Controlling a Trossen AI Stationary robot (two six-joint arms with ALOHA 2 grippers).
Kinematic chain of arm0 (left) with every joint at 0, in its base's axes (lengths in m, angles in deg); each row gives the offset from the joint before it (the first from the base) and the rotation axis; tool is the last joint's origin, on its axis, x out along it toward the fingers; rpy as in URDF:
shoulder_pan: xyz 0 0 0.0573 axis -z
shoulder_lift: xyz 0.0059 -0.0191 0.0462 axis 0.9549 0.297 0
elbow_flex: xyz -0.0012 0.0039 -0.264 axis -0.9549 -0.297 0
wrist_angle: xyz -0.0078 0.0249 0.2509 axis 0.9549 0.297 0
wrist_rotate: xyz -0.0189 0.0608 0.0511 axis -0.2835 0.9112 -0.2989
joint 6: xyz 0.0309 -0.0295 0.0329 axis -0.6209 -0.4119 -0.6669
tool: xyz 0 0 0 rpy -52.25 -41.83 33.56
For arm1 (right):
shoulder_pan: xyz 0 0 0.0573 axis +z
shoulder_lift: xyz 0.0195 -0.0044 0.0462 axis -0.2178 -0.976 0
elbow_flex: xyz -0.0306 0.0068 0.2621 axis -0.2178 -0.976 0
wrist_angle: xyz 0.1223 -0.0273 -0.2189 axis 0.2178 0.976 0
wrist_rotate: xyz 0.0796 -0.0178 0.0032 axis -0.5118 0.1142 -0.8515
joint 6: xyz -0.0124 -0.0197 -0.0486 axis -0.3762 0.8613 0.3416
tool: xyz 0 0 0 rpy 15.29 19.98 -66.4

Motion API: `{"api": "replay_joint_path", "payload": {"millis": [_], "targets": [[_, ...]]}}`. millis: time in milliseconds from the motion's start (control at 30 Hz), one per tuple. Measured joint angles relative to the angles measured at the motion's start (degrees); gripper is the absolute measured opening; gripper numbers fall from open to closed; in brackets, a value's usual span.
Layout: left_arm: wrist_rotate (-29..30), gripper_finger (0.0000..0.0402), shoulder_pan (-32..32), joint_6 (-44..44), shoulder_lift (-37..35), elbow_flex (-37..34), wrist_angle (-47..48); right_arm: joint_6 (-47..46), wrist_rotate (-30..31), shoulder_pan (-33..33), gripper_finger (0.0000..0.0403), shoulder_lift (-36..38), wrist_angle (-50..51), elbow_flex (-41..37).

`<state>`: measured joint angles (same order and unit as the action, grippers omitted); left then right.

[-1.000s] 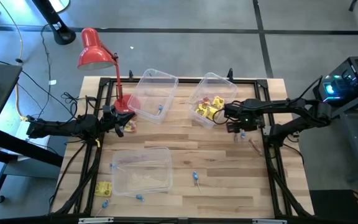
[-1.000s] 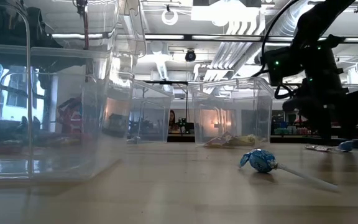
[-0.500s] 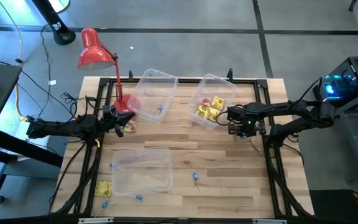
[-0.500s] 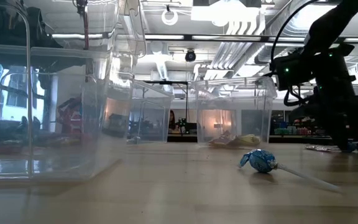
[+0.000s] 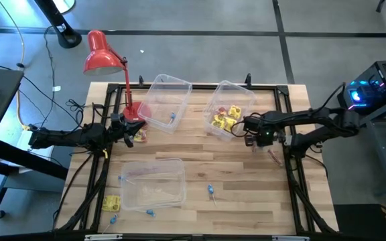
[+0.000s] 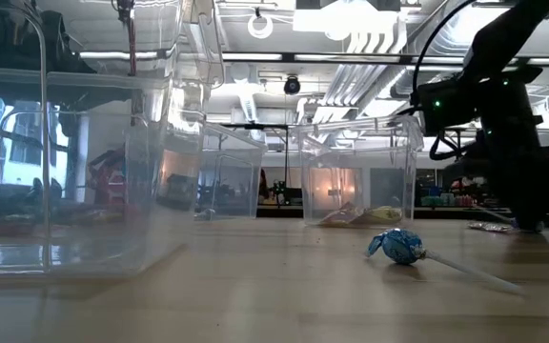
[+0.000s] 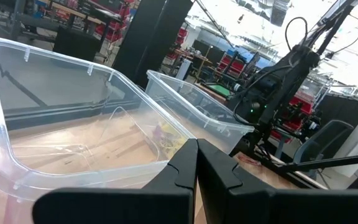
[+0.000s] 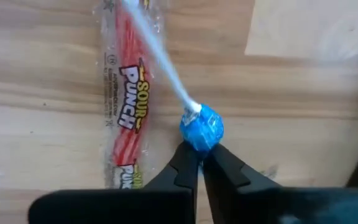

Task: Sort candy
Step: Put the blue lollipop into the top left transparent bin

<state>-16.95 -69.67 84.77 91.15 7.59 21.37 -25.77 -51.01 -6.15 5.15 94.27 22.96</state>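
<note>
One blue lollipop is pinched between the closed fingers of the right gripper, near the table's right edge, just beside a red stick packet on which "SOUR PUNCH" is read. The left gripper's fingers are pressed together, empty, near the left edge.

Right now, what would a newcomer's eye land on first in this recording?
Probably the red lamp at the table's far left corner, then the right gripper down on the wood by the bin of yellow candy, its fingers shut at a blue lollipop. A red Sour Punch stick lies right beside the lollipop; the left gripper waits shut near the lamp's base.
</note>
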Motion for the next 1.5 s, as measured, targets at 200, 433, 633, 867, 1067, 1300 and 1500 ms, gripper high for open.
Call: {"api": "replay_joint_path", "payload": {"millis": [200,433,633,867,1067,1300,1500], "targets": [[0.0,0.0,0.0,0.0,0.0,0.0,0.0,1.2,6.5,2.0,0.0002,3.1,12.3,7.5],[0.0,0.0,0.0,0.0,0.0,0.0,0.1,-1.0,18.8,2.0,0.0,8.8,24.6,22.2],[0.0,0.0,0.0,0.0,0.0,0.0,0.1,6.7,29.9,1.3,0.0,9.9,9.7,33.5],[0.0,0.0,0.0,0.0,0.0,0.0,0.1,23.6,16.2,0.3,0.0,3.4,-36.5,34.1],[0.0,0.0,0.0,0.0,0.0,0.0,0.1,24.6,2.8,0.3,0.0,-8.1,-56.3,34.0],[0.0,0.0,0.0,0.0,0.0,0.0,0.1,18.4,-3.5,0.3,0.0,-20.4,-71.0,35.6],[0.0,0.0,0.0,0.0,0.0,0.0,0.1,18.6,-5.7,0.3,0.0,-29.4,-73.0,45.2]]}}
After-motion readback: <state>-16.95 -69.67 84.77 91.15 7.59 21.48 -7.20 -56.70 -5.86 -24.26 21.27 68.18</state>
